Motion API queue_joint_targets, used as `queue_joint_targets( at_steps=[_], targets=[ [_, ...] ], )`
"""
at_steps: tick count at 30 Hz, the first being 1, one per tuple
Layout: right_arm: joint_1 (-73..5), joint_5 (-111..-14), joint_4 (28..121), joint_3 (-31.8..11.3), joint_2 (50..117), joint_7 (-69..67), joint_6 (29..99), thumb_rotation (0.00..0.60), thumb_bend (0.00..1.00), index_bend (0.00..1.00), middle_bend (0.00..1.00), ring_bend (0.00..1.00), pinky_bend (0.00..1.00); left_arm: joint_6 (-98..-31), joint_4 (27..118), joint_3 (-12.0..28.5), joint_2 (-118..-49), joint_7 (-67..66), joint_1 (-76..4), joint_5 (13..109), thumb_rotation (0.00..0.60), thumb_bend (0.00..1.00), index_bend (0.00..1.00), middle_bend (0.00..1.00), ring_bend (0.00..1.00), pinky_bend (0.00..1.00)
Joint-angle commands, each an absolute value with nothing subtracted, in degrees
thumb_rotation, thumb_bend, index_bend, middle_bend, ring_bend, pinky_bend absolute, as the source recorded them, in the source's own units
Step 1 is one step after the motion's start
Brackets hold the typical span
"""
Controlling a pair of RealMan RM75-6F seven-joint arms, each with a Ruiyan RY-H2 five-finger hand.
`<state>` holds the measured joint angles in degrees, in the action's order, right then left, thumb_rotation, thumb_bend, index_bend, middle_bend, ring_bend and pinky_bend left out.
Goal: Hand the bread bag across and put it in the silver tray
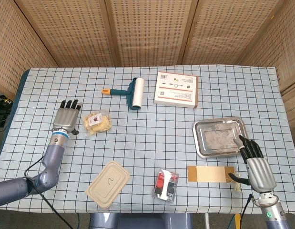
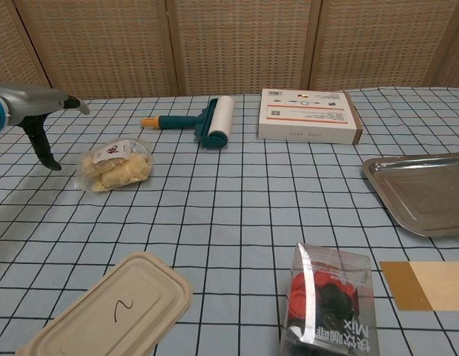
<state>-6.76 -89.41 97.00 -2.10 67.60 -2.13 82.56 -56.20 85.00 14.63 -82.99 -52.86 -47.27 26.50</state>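
Reach step: left robot hand (image 1: 67, 118) spread, empty, just beside bread bag (image 1: 97, 122). Right robot hand (image 1: 255, 163) apparently spread, near silver tray (image 1: 200, 128). Next: grip bag.

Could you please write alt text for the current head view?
The open left hand hovers just left of the bread bag on a checked table. The right hand waits beside the empty silver tray.
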Motion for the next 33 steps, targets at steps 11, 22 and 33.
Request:
queue_joint_targets(
  at_steps=[11,22,33],
  targets=[
    [-6.98,-90.02,97.28,-1.9,66.66,-4.88,82.52,0.6,0.08,0.0,0.0,0.0,0.0,-53.9,69.71,13.4,-95.74,-60.63,-58.24,12.78,0.6,0.04,0.0,0.0,0.0,0.0],
    [-6.85,-90.65,97.51,-1.79,66.01,-6.56,83.24,0.6,0.08,0.0,0.0,0.0,0.0,-57.27,64.64,12.26,-100.92,-52.43,-56.38,23.32,0.6,0.49,0.65,0.4,0.42,0.48],
    [-6.9,-90.35,97.87,-1.97,65.38,-7.85,83.31,0.6,0.08,0.0,0.0,0.0,0.0,-60.94,72.28,14.65,-98.92,-43.81,-56.01,36.86,0.6,0.55,0.69,0.43,0.44,0.49]
  ],
)
